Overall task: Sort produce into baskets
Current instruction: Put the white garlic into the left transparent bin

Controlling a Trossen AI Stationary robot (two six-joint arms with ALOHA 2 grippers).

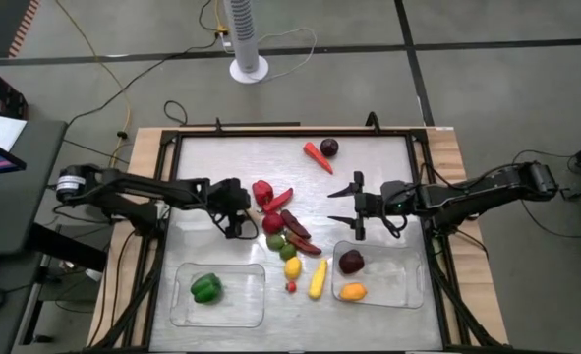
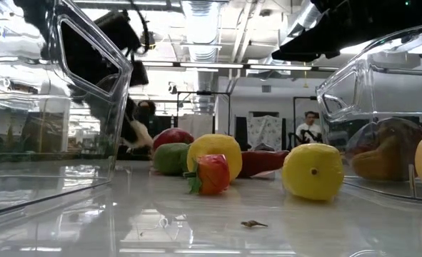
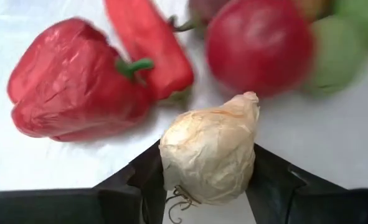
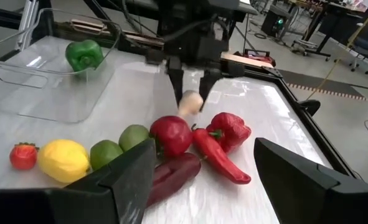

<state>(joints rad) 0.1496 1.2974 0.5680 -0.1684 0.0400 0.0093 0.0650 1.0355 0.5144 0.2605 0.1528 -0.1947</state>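
The left gripper [image 3: 205, 186] is clenching the garlic [image 3: 210, 152] between its two dark fingers, the bulb sitting just beside the red pepper [image 3: 71, 84] and a long chilli [image 3: 149, 43], at the edge of the pile in the middle of the table [image 1: 221, 162]. From the other arm's side, the garlic [image 4: 190, 102] is hanging a little above the table top, pinched near its top. The right gripper [image 1: 354, 208] is waiting with its fingers spread apart, holding nothing, high over the table behind the right basket [image 1: 408, 290].

The bulb is round and papery, so I'd guess it is apt to twist or slip out during the carry. Swinging low could also nudge the red pepper and scatter the pile.

The left basket [image 1: 241, 310] is holding only a green pepper [image 1: 206, 287], so there is plenty of room to drop in. Its clear rim is standing proud of the table, so the gripper is going to need height to clear it. The far side of the table is mostly open.
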